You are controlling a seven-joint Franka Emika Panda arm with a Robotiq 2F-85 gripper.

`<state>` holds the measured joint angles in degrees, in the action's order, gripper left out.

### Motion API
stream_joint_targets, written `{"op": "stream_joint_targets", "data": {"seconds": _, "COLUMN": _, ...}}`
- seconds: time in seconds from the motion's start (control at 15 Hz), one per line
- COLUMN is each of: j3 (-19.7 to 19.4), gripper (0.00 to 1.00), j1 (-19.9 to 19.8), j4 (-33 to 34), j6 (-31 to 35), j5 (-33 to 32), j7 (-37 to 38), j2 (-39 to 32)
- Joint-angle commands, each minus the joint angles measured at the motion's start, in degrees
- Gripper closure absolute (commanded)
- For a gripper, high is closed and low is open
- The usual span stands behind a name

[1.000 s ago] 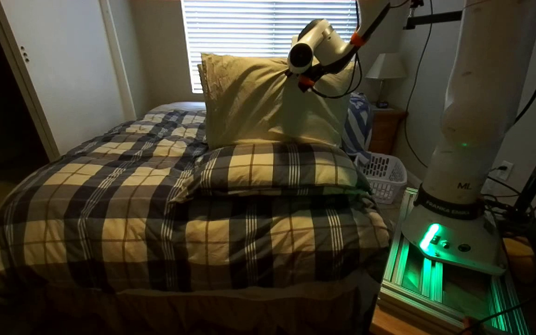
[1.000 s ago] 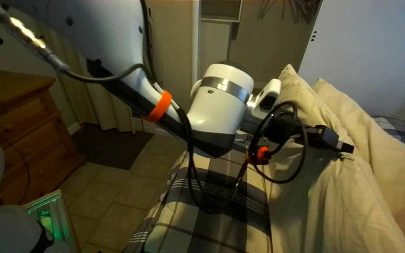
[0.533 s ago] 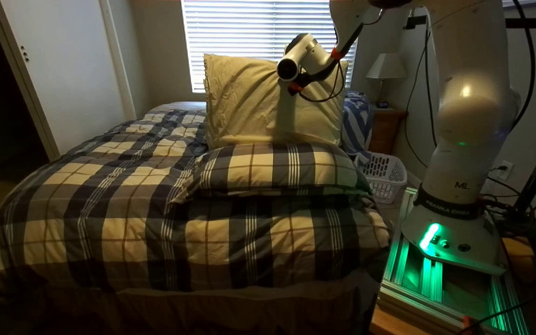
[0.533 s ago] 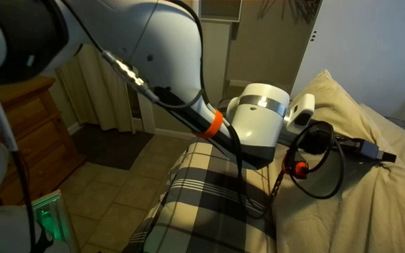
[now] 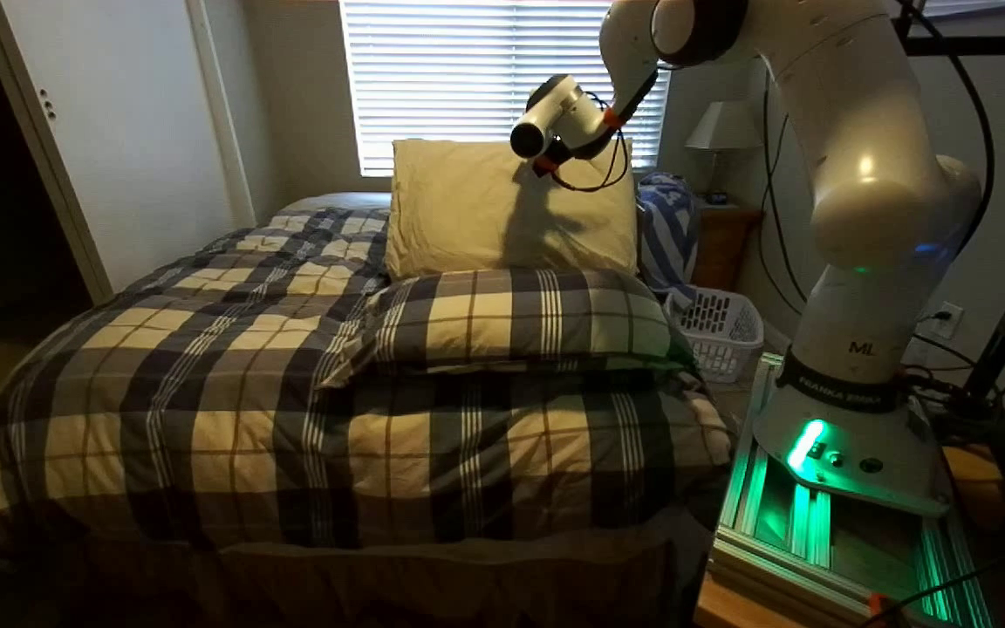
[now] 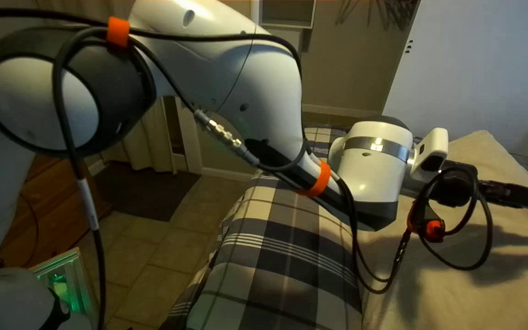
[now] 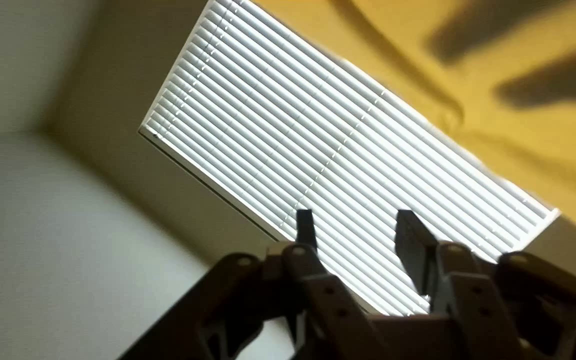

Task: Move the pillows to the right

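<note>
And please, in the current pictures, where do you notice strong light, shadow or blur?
Wrist view: the window blinds are glaringly bright, the gripper before them is dark and soft-edged, and the cream pillow looks blurred; in both exterior views: a dark shadow lies on that pillow, and green light glows at the robot's base; in an exterior view: the bed skirt sinks into darkness.

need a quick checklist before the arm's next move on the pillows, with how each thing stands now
1. Gripper open: ok, its jaws stand apart in the wrist view.
2. No fabric between the jaws: ok, blinds show there.
3. Cream pillow in grasp: not ok, it lies outside the jaws.
4. Plaid pillow clear of the gripper: ok, the gripper is by the cream one.
5. Support behind the cream pillow: cannot tell, hidden.
</note>
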<state>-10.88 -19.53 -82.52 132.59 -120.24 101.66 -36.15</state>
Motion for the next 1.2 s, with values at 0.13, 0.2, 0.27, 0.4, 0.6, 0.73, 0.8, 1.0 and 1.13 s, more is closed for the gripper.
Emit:
{"op": "stream_joint_targets", "data": {"seconds": 0.13, "j3": 1.3, "gripper": 0.09, "j1": -1.5, "j4": 7.1, "j6": 1.3, "j5": 1.9, "j7": -1.6, "j2": -3.0}}
{"op": "stream_joint_targets", "data": {"seconds": 0.2, "j3": 1.4, "gripper": 0.02, "j1": -1.5, "j4": 6.7, "j6": 1.8, "j5": 3.2, "j7": -3.1, "j2": -2.0}}
{"op": "stream_joint_targets", "data": {"seconds": 0.27, "j3": 1.5, "gripper": 0.00, "j1": -1.5, "j4": 5.5, "j6": 2.3, "j5": 5.5, "j7": -6.2, "j2": -0.3}}
{"op": "stream_joint_targets", "data": {"seconds": 0.4, "j3": 1.7, "gripper": 0.00, "j1": -2.0, "j4": 3.6, "j6": 4.6, "j5": 11.3, "j7": -14.4, "j2": 2.9}}
{"op": "stream_joint_targets", "data": {"seconds": 0.6, "j3": 0.8, "gripper": 0.00, "j1": -2.5, "j4": -1.5, "j6": 9.2, "j5": 21.3, "j7": -28.1, "j2": 9.4}}
{"op": "stream_joint_targets", "data": {"seconds": 0.73, "j3": 0.6, "gripper": 0.00, "j1": -3.3, "j4": -4.2, "j6": 11.9, "j5": 27.9, "j7": -37.1, "j2": 13.1}}
{"op": "stream_joint_targets", "data": {"seconds": 0.8, "j3": 0.5, "gripper": 0.00, "j1": -3.7, "j4": -5.6, "j6": 13.2, "j5": 31.4, "j7": -41.5, "j2": 14.9}}
{"op": "stream_joint_targets", "data": {"seconds": 1.0, "j3": 0.5, "gripper": 0.00, "j1": -4.3, "j4": -10.0, "j6": 15.8, "j5": 42.9, "j7": -55.0, "j2": 19.8}}
{"op": "stream_joint_targets", "data": {"seconds": 1.13, "j3": 0.6, "gripper": 0.00, "j1": -4.0, "j4": -13.1, "j6": 16.2, "j5": 51.9, "j7": -64.0, "j2": 22.8}}
